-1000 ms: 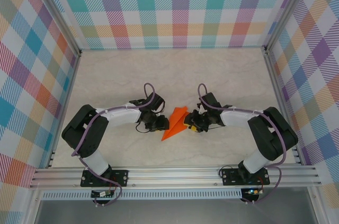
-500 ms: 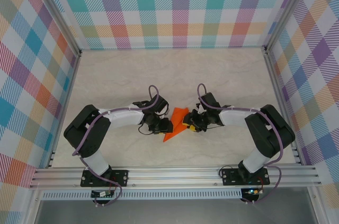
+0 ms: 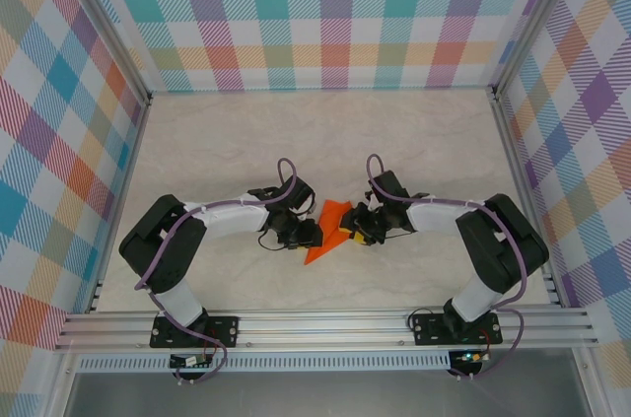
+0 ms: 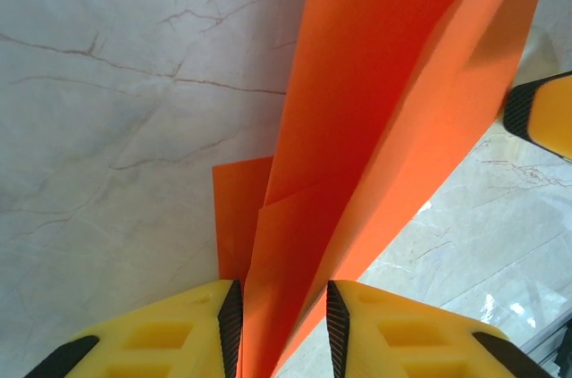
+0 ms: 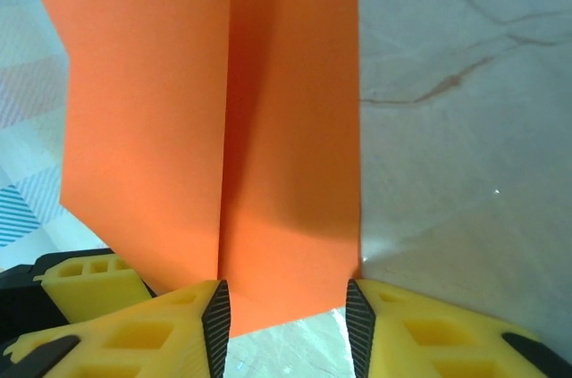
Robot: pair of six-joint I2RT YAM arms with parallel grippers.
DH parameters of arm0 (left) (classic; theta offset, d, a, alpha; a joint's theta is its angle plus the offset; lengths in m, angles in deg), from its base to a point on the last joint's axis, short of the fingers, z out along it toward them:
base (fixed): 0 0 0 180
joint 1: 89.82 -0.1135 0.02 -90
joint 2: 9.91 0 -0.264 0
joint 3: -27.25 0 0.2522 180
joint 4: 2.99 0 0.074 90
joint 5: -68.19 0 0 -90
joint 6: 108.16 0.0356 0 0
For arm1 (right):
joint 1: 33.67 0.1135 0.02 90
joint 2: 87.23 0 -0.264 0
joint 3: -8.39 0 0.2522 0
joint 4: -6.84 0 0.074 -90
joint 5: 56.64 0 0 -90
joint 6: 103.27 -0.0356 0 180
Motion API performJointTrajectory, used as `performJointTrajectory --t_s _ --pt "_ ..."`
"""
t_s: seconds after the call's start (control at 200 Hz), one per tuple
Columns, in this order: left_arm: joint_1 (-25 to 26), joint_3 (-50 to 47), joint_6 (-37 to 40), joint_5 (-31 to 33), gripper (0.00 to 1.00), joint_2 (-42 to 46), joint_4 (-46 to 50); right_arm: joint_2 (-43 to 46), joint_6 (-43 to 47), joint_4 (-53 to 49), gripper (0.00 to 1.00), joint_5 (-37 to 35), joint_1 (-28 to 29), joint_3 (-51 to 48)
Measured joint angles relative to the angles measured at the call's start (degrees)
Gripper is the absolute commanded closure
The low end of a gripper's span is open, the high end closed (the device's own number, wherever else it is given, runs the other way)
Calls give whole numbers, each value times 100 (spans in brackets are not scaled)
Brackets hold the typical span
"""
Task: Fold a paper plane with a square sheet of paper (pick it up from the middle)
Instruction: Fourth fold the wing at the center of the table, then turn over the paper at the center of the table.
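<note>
Bridging left tool (image 3: 308,233) and right tool (image 3: 347,231) lies the paper plane (image 3: 317,249).

No text, label, brand, number or sign can be read anywhere. The orange paper (image 4: 384,128) is plain on every face that shows. The yellow fingers of the left hand (image 4: 281,329) and the right hand (image 5: 286,329) carry no print either.
</note>
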Motion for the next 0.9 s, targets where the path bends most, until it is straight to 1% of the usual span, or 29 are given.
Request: performJointTrajectory --t_s 0.105,0.21,0.585,0.735,0.9 --pt "0 0 0 11 68 0 2 240 76 -262 56 -210 -2 9" --pt "0 0 0 15 68 0 2 256 81 -293 56 -256 -2 9" --pt "0 0 -2 0 68 0 7 -76 -7 48 57 -28 -9 9" --pt "0 0 -22 -7 67 0 2 -105 -55 52 61 22 -39 9" --pt "0 0 -17 -2 70 0 15 -107 -68 35 63 22 -46 9"
